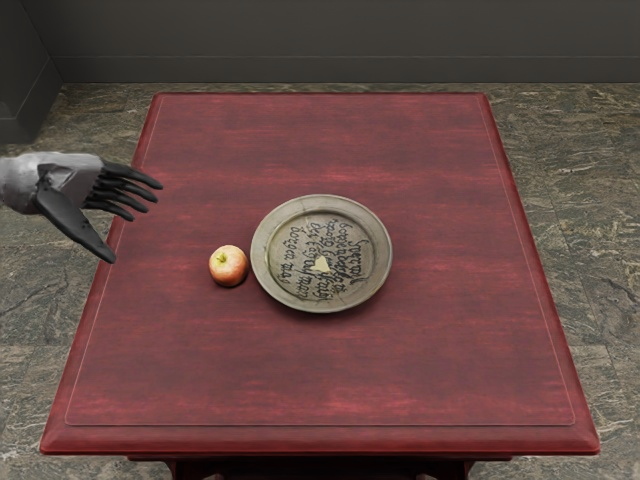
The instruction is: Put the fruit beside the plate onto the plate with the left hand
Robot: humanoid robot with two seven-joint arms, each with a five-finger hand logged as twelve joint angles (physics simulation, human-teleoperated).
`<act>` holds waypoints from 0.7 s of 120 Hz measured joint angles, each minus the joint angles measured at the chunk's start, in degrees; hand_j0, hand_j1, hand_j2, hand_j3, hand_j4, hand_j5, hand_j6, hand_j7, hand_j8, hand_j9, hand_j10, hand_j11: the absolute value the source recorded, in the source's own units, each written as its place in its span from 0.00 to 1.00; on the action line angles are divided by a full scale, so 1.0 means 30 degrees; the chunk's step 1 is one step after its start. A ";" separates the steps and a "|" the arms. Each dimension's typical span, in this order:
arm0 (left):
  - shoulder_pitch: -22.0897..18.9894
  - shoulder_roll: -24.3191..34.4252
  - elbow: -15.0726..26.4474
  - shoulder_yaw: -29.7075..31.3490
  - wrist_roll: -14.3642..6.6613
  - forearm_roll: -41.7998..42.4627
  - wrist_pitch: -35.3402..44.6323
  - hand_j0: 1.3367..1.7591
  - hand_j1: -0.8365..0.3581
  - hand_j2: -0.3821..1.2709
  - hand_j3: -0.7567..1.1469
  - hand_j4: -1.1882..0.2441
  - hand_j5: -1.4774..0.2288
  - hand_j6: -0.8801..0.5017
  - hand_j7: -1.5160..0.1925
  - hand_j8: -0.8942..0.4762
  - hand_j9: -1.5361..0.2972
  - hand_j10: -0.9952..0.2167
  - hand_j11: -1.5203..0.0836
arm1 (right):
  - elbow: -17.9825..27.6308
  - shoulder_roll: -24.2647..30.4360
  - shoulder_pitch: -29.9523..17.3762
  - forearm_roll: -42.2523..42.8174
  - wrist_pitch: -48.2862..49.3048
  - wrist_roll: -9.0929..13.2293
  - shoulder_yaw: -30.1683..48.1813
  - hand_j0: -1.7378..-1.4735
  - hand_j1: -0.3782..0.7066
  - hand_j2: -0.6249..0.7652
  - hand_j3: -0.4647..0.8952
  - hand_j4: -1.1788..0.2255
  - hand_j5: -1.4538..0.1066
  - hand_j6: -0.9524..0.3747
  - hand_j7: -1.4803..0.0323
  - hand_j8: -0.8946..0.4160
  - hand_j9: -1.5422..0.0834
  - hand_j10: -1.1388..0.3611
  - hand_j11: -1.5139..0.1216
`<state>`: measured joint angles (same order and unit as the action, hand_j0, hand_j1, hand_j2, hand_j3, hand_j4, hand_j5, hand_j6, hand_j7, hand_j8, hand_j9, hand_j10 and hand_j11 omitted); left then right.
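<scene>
A small red and yellow apple [229, 266] stands on the red wooden table, just left of a round grey-green plate [277, 223] with dark writing and a pale heart in its middle. The apple nearly touches the plate's left rim. My left hand [112, 205] comes in from the left edge and hovers over the table's left border, well up and to the left of the apple. Its dark fingers [130, 188] are spread and hold nothing. The right arm does not show.
The table [330, 380] has a raised edge all round. Beyond it lies a grey stone floor [585, 160], with a dark wall at the back.
</scene>
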<state>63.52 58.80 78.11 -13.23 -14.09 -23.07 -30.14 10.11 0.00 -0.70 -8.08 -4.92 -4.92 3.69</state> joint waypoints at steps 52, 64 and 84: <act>0.4940 -0.2732 0.4084 0.6661 -0.3314 -0.2592 1.2572 0.76 0.75 0.26 0.40 0.66 0.68 0.46 0.70 0.47 0.66 0.62 0.75 | 0.0000 0.0000 0.0028 -0.0001 0.0000 -0.0026 0.0023 0.30 0.07 0.44 0.34 0.81 0.90 0.69 0.95 0.65 0.92 0.73 0.90; 0.6148 -0.3377 0.4939 0.8553 -0.3874 -0.2625 1.5118 0.76 0.75 0.26 0.40 0.66 0.68 0.46 0.70 0.47 0.66 0.62 0.75 | 0.0000 0.0000 0.0068 0.0001 0.0000 -0.0035 0.0028 0.30 0.07 0.44 0.34 0.81 0.90 0.69 0.95 0.65 0.92 0.73 0.90; 0.9353 -0.5214 0.6107 1.2569 -0.4435 -0.1859 1.8935 0.76 0.75 0.26 0.40 0.66 0.68 0.46 0.70 0.47 0.66 0.62 0.75 | 0.0000 0.0000 0.0131 -0.0001 0.0000 -0.0191 0.0028 0.30 0.07 0.44 0.34 0.81 0.90 0.69 0.95 0.65 0.92 0.73 0.90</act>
<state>91.57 43.16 96.43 24.48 -27.40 -28.65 26.66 10.11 0.00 -0.31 -8.09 -4.92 -5.49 3.77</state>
